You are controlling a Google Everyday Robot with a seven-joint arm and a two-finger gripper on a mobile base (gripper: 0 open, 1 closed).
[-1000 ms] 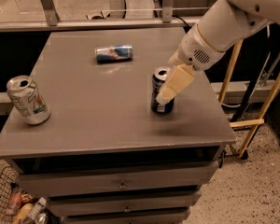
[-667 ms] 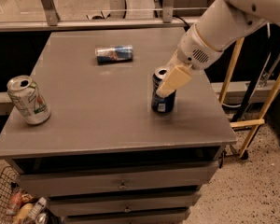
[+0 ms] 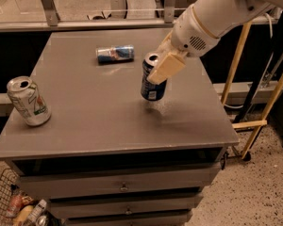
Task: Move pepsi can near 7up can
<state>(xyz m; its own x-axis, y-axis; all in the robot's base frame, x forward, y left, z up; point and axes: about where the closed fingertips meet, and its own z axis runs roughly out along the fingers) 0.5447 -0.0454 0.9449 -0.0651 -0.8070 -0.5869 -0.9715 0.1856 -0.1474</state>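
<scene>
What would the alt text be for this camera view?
A robot's gripper, jaws shut on a tilted pepsi can, holds it just above a grey table. A 7up can stands near the left edge; a slim blue can lies on its side at the back.

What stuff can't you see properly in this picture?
All in the camera view:
- End effector, above the table's right half, clamped on the pepsi can: its far finger is behind the can.
- Pepsi can's upper side: covered by the near finger.
- Arm: cut off by the top edge.
- Basket on the floor: cut off by the bottom-left corner.
</scene>
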